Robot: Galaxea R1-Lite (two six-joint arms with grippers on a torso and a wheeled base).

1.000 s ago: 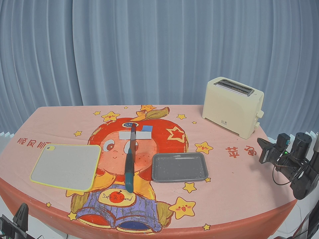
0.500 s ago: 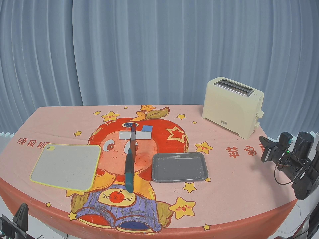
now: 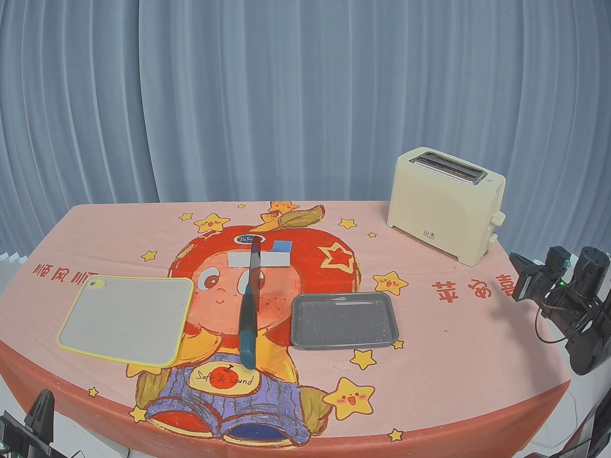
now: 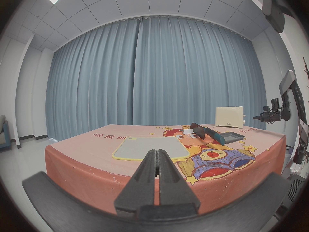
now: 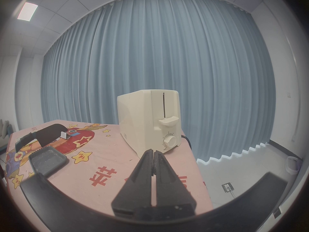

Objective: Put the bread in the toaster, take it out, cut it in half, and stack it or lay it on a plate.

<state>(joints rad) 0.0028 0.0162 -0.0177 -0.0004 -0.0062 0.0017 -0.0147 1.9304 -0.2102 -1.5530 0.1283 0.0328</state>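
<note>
Table [image 3: 445, 351] under a pink cartoon cloth, grey-blue curtain [image 3: 305, 84] behind.

Toaster [image 3: 445, 205]: cream, upright at the far right corner of the table. 2 slots [image 3: 449, 165] open on top; what sits inside them cannot be made out. End face with lever [image 5: 168, 120] and dial [image 5: 169, 141] below it is turned toward the table's right edge.

Tray [image 3: 344, 320]: grey, shallow, rectangular, flat on the cloth right of centre, well apart from the toaster.

Knife [image 3: 248, 306]: just left of the tray, not touching it. Teal handle toward the near edge, blade pointing away and lying across a white strip [image 3: 273, 259]. A small blue block [image 3: 281, 246] sits just behind the strip. From the left wrist view the blade end looks raised, handle end low.

Cutting board [image 3: 127, 318]: pale grey with yellow-green rim, flat on the left side of the table, near the knife but apart from it.

Right gripper [image 5: 154, 153]: hangs off the table's right edge, level with the toaster's end face and pointed at it, apart from it. Fingers pressed together, nothing between them.

Left gripper [image 4: 157, 152]: low, off the near left corner, above the level of the tabletop, pointed across the board. Fingers pressed together, nothing pinched
</note>
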